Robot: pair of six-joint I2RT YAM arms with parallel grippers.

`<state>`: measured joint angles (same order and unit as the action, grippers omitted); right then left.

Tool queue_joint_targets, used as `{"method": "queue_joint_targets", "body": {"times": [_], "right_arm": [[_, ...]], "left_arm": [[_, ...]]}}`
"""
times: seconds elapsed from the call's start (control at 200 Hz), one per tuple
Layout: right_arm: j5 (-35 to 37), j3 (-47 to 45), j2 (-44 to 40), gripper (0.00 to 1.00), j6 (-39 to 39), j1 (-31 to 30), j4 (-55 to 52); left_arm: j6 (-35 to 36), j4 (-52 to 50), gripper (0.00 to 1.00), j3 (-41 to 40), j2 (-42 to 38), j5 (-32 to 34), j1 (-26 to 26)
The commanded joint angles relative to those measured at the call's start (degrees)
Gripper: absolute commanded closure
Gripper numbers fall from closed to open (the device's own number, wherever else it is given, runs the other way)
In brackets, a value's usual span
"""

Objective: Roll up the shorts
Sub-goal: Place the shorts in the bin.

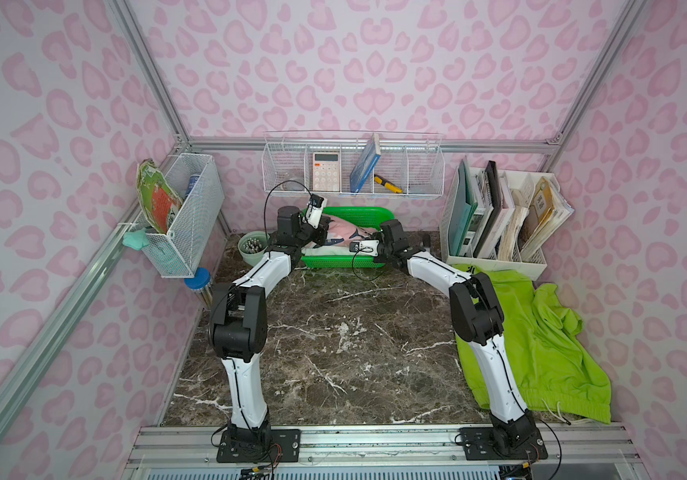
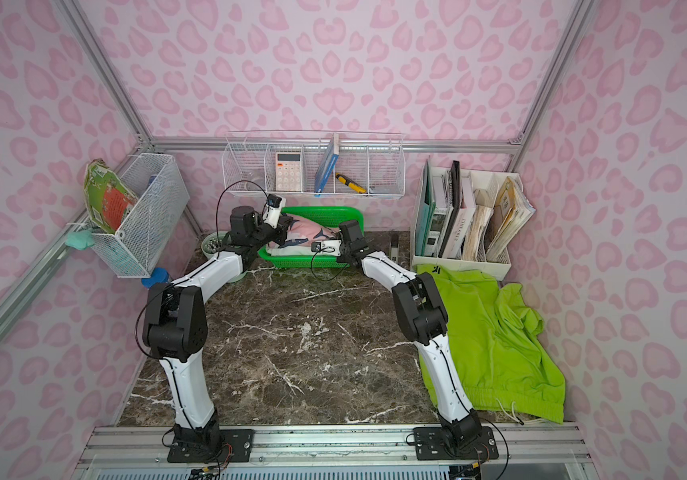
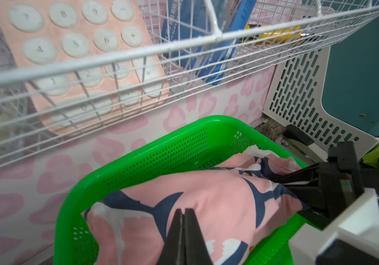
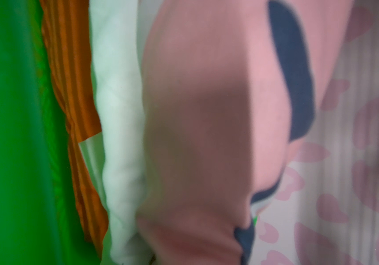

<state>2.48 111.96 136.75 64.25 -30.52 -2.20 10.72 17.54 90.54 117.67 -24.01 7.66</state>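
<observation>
– Two pairs. Which one matters now?
– The pink shorts [image 1: 344, 232], rolled up in the green basket [image 1: 360, 213] at the upper middle of the frame, long axis running left to right. Both arms meet there.
– Gripping it?
– The right end effector [image 3: 282, 182] is clamped on the cloth, reaching in from the right. The left end effector [image 3: 185, 215] has its fingers pressed together just over the roll's left part, and I see nothing between them.
– And next?
– I'd guess the lime green shorts [image 1: 541, 345]. They lie spread on the bench [image 1: 333, 332] at the right of the frame, well apart from both end effectors, below and to the right of them. The right arm [image 1: 474, 307] is nearer.
</observation>
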Motion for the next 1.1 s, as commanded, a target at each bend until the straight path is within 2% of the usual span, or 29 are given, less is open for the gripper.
{"method": "queue_joint_targets", "body": {"times": [0.0, 0.14, 0.19, 0.225, 0.39, 0.455, 0.625, 0.75, 0.855, 0.915, 0.975, 0.99, 1.075, 1.095], "right_arm": [[0.42, -0.06, 0.34, 1.00, -0.19, 0.03, -0.81], [0.09, -0.08, 0.77, 1.00, -1.38, 0.03, -0.35], [-0.18, -0.07, 0.73, 0.94, -1.85, 0.01, -0.09], [-0.50, 0.01, 0.80, 0.87, -2.09, -0.02, 0.00], [-1.01, -0.80, 0.16, 0.39, -3.06, 0.09, 0.28], [-2.48, -1.20, -0.66, 0.29, -2.81, 0.26, -1.51], [-8.69, -4.23, -5.20, 0.21, -0.92, 0.45, -5.45], [-14.88, -10.86, -11.95, 0.20, 2.52, 0.01, -5.63], [-17.78, -16.30, -17.14, 0.21, 3.83, -0.89, -3.61], [-21.07, -16.69, -19.24, 0.24, 0.99, -0.68, -3.06], [-25.33, -16.07, -20.74, 0.32, -4.45, -0.19, -0.95], [-26.45, -15.74, -20.94, 0.37, -6.01, -0.02, -0.29], [-31.61, -10.98, -19.95, 0.89, -16.02, 1.04, 1.50], [-32.26, -9.58, -19.29, 0.96, -16.81, 1.19, 0.73]], "left_arm": [[-2.93, 1.85, 1.00, 2.31, 2.62, -3.78, -0.06], [-3.60, -0.61, 1.00, 4.52, 6.23, -5.88, -0.04], [-3.64, -1.56, 1.00, 5.17, 7.58, -5.70, -0.07], [-3.65, -3.19, 1.00, 6.33, 8.95, -5.48, -0.05], [-3.64, -7.17, 1.00, 10.16, 14.16, -4.05, -0.09], [-3.86, -7.93, 1.00, 10.99, 15.05, -3.94, -0.08], [-3.87, -10.23, 1.00, 12.82, 16.17, -4.15, -0.10], [-3.95, -11.81, 1.00, 14.24, 17.04, -4.31, -0.02], [-3.88, -12.80, 1.00, 15.09, 17.65, -4.38, 0.07], [-3.69, -13.14, 1.00, 15.19, 17.91, -4.29, 0.24], [-3.51, -13.40, 1.00, 15.11, 18.00, -4.20, 0.38], [-3.44, -13.47, 1.00, 15.10, 18.01, -4.13, 0.42], [-2.96, -13.84, 1.00, 15.10, 17.89, -3.90, 0.74], [-2.84, -14.00, 1.00, 15.09, 17.86, -3.85, 0.80]]}}
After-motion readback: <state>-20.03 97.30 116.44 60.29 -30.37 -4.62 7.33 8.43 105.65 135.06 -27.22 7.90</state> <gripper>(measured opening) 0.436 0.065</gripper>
